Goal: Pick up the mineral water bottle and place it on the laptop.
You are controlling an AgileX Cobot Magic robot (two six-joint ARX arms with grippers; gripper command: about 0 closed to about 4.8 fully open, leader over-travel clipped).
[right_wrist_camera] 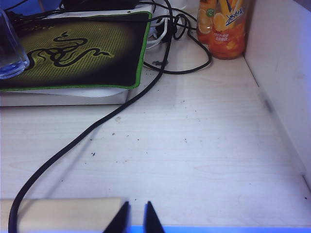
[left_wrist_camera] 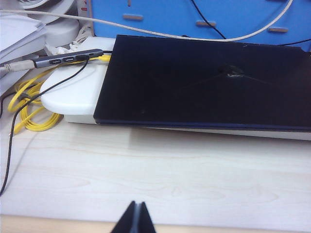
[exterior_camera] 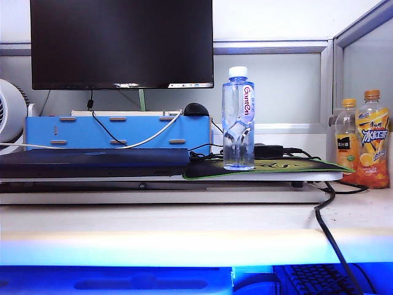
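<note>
**Both arms parked at the desk edge, bottle untouched**

Pale wooden desk (right_wrist_camera: 194, 155) fills both my wrist feeds. My left end effector (left_wrist_camera: 135, 219) hovers at its near edge, tips pressed together, empty. My right end effector (right_wrist_camera: 134, 217) hovers likewise, tips nearly together, holding nothing. Beyond, the laptop (left_wrist_camera: 204, 82) lies flat and closed. The mineral water bottle (exterior_camera: 238, 120) stands upright on the green-edged mouse mat (right_wrist_camera: 77, 53), just beside the laptop.

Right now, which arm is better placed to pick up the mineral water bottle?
Probably the right. The mineral water bottle stands on the mouse mat, which the right claw faces; the left claw sits in front of the laptop instead.
</note>
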